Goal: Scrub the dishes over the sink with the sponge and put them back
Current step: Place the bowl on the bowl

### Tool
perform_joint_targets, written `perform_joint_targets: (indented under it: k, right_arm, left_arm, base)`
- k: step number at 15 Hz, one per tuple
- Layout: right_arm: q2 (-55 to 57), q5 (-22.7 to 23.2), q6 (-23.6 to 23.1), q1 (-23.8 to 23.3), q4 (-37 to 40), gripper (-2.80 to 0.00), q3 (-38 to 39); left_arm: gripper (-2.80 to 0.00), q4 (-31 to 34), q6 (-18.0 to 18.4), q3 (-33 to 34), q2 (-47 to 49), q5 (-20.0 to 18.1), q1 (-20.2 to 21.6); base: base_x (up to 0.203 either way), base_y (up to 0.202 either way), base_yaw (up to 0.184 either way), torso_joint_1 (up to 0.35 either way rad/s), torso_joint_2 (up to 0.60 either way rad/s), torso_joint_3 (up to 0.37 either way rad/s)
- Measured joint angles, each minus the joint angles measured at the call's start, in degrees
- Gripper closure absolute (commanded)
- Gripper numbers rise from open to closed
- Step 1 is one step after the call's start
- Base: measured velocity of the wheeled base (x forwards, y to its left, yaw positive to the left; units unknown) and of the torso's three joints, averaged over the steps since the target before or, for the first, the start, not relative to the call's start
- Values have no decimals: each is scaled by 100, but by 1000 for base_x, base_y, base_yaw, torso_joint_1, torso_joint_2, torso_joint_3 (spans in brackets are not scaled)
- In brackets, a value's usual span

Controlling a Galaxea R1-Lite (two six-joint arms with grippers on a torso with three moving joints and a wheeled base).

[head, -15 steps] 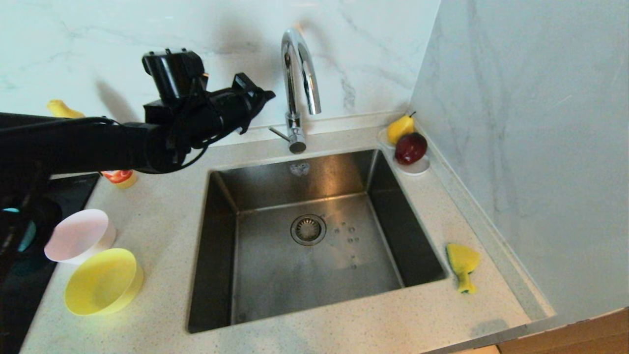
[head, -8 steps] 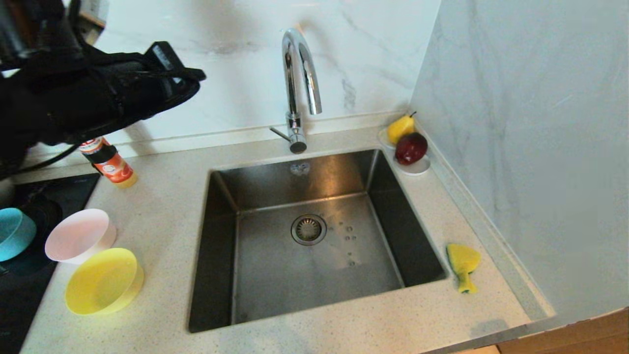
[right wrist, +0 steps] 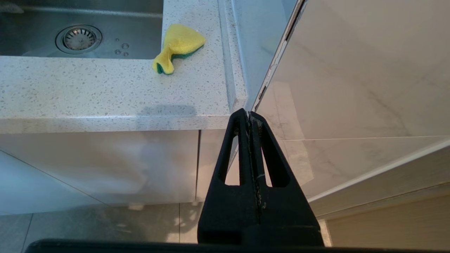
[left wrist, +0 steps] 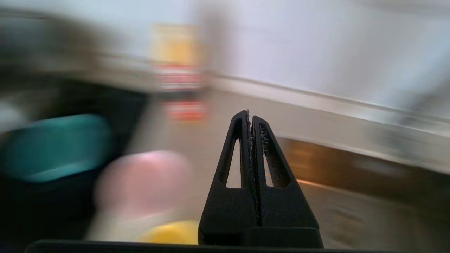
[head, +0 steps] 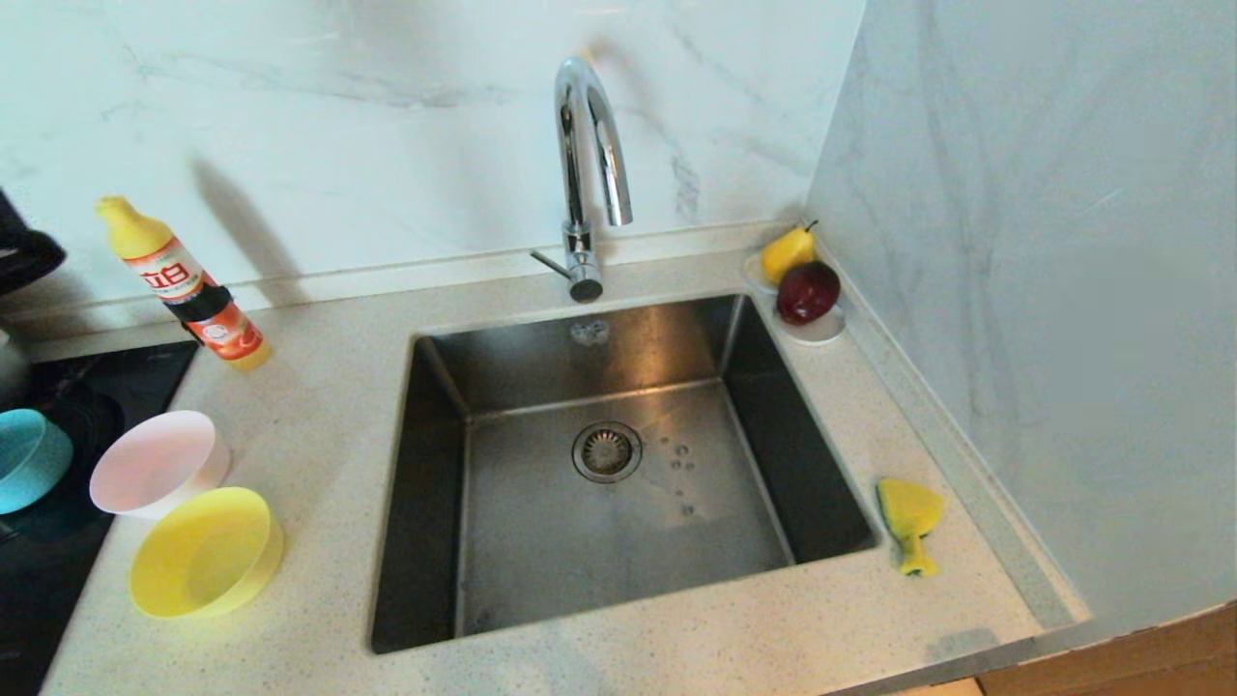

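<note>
L gripper [left wrist: 250, 117] pinched closed w/ nothing in it, R gripper [right wrist: 249, 116] same & parked low; pink bowl [head: 158, 462], yellow bowl [head: 203, 551], blue bowl [head: 29, 457] at sink's [head: 618, 464] 9 o'clock, sponge [head: 908, 517] at 3.

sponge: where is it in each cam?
Head: crumpled yellow foam sponge with green scouring layer lies on the speckled counter, right of the steel sink.
Left wrist: not in it.
Right wrist: sponge on counter beside the sink.
Shared landmark: round strainer drain.
</note>
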Motion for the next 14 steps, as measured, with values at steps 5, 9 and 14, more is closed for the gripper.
perform_joint_targets:
  k: [5, 9, 14]
  right_arm:
    - [0, -2, 1, 0, 0, 0, 0]
    - [0, -2, 0, 0, 0, 0, 0]
    - [0, -3, 0, 0, 0, 0, 0]
  left_arm:
    - [0, 725, 512, -245, -167, 787, 768]
    - [0, 1218, 543, -944, 783, 159, 1561]
    - [0, 3058, 21, -2502, 2025, -2157, 3182]
  base:
    - [0, 0, 0, 0, 0, 0]
    - [0, 0, 0, 0, 0, 0]
    - [0, 0, 0, 0, 0, 0]
